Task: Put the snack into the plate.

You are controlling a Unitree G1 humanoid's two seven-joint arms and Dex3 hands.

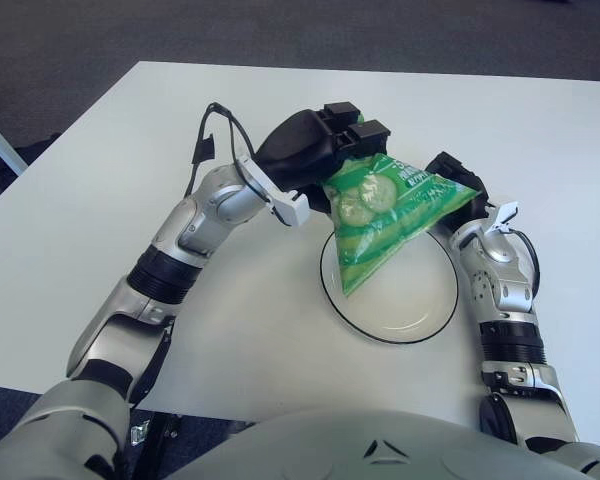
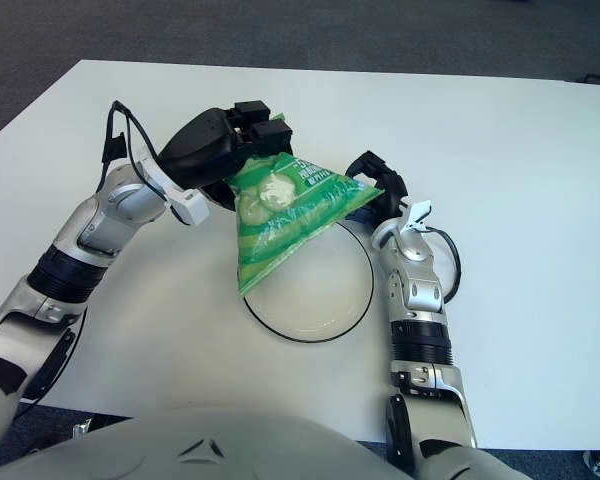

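Over plate (image 1: 352,310), left hand (image 1: 315,150) gripping snack (image 1: 390,215)

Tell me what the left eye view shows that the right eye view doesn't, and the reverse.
Only the left eye view shows more of the plate rim's left side clear of the snack bag. Only the right eye view shows more bare table to the right of the right hand. Both show the left hand holding the bag above the plate, with the right hand at the plate's far right edge.
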